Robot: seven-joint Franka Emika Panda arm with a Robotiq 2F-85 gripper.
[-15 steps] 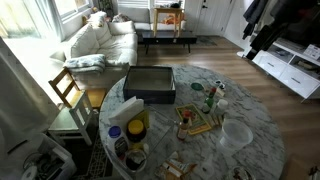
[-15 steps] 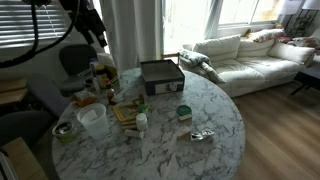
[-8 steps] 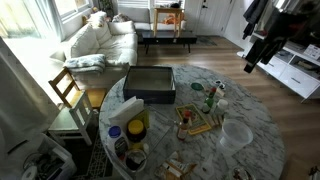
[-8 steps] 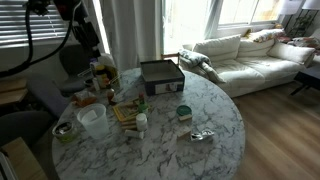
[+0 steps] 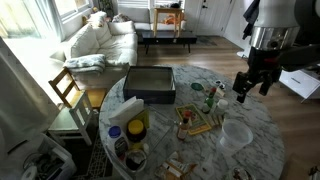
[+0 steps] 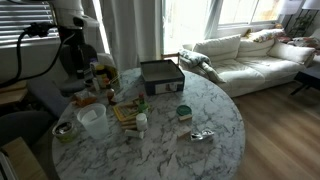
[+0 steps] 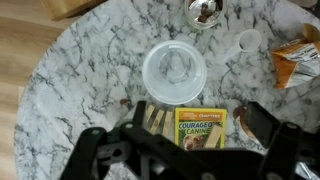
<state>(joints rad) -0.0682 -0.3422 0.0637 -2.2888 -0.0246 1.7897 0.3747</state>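
While wide apart above a clear tub point(image 7: 174, 70), jaws over cluttered marble table point(image 5: 205, 150), sofa point(image 5: 100, 40) beyond.

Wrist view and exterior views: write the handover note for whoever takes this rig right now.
End effector: open, empty, hovering above the marble table, touching nothing.
Things: below it in the wrist view are a clear round container and, near it, a yellow printed book. A black box sits farther across the table.
Done: nothing grasped or lifted.
Left: any further descent and grasp, not yet made.
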